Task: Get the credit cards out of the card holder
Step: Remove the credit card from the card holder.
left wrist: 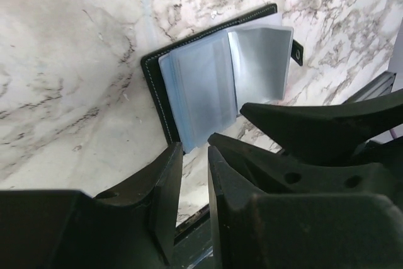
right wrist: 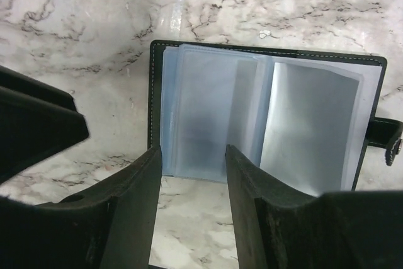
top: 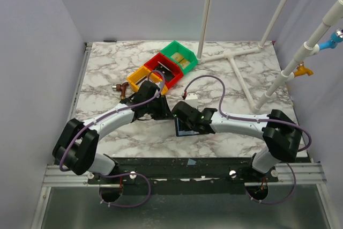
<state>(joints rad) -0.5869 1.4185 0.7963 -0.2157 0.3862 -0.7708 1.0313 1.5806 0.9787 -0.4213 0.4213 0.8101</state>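
The card holder (right wrist: 264, 118) lies open on the marble, black cover down and bluish clear sleeves up, its snap tab (right wrist: 387, 137) at the right. In the top view the card holder (top: 185, 129) sits under my right gripper (top: 181, 113). My right gripper (right wrist: 192, 152) stands open at the holder's near edge with a clear sleeve's edge and marble between its fingers. My left gripper (left wrist: 195, 146) hovers at the holder's (left wrist: 214, 74) near corner, its jaws a narrow gap apart with nothing in it. I see no credit cards in the sleeves. A small whitish piece (top: 191, 99) lies just beyond the holder.
Yellow (top: 140, 77), red (top: 163, 66) and green (top: 181, 56) bins stand in a row at the back. A white pipe frame (top: 236, 57) lies at the back right. A small brown object (top: 122, 87) sits left of the bins. Both arms meet mid-table.
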